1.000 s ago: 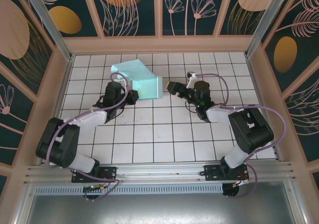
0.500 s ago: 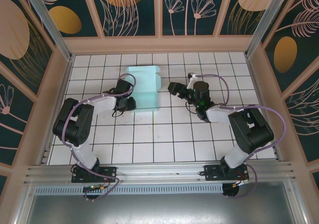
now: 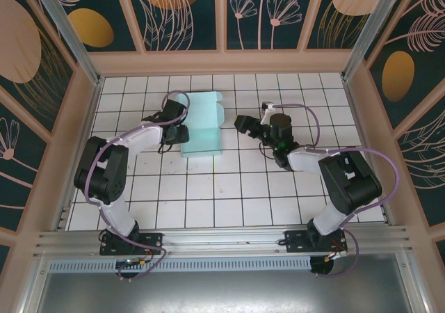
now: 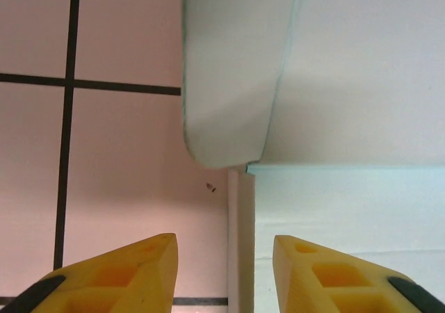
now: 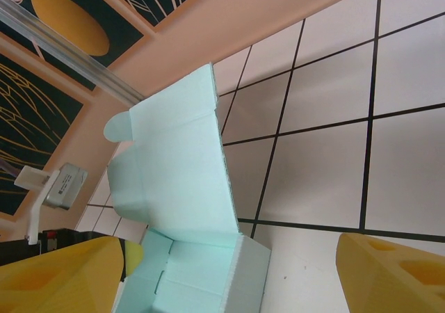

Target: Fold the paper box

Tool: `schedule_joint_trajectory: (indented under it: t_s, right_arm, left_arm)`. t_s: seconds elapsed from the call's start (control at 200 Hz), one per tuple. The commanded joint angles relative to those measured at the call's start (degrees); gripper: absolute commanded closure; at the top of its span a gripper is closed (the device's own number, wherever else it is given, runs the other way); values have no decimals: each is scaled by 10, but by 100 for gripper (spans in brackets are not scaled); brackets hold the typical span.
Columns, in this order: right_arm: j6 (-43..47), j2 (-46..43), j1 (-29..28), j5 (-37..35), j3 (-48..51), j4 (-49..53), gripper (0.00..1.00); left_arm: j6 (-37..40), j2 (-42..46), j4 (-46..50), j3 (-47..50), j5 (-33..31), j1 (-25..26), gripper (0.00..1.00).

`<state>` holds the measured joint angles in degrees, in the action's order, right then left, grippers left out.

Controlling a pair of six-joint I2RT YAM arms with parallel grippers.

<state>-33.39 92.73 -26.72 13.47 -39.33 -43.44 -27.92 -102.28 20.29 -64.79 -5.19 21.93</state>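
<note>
Though its creased panels are partly raised, the paper box (image 3: pixel 203 122) lies unfinished on the desk (image 3: pixel 229 188), flaps loose; the left pincer (image 3: pixel 178 133) stands narrowly parted at its left edge, the right pincer (image 3: pixel 242 124) wide nearby, both empty

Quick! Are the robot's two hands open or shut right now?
Left gripper: open, holding nothing, at the paper box's edge.
Right gripper: open, holding nothing.
</note>
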Motion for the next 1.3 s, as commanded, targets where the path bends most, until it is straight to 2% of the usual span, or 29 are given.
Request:
schedule_joint_trajectory:
  t_s: [0.0,0.105,0.28,0.405,0.45,0.536,0.661,0.761,0.851,0.911,1.086,1.126,1.296]
  right_arm:
    - [7,-6,-1,-11,9,-10,19]
    - [8,-4,-1,-11,8,-9,20]
    - [13,-2,-1,-8,0,-6,19]
    - [20,-3,-1,-8,-8,2,19]
    - [25,-3,-1,-9,-10,6,19]
    - [38,-6,-1,-12,-17,16,19]
    - [71,-8,0,-10,-34,35,19]
    - [112,2,0,28,-62,58,19]
    - [174,35,-1,49,-129,147,19]
    - [218,65,-3,46,-187,220,19]
    - [273,154,-11,-15,-355,399,19]
    - [282,175,-12,-17,-393,436,20]
    - [321,265,-11,-15,-567,603,26]
  left_arm:
    - [10,-24,23,-11,-6,0,66]
    - [13,-31,17,-12,6,0,72]
    - [12,-17,-4,-6,11,0,67]
    - [19,-11,6,-14,0,0,79]
    - [22,-7,7,-14,1,0,80]
    - [28,14,-4,-9,4,0,75]
    - [30,70,-40,2,-9,-1,56]
    - [36,95,-43,-11,-23,-7,45]
    - [47,103,-39,-22,-25,-27,35]
    - [54,105,-39,-27,-19,-45,32]
    - [70,124,-36,-29,-24,-75,28]
    - [74,128,-34,-26,-28,-78,25]
    - [81,142,-34,-6,-16,-89,24]
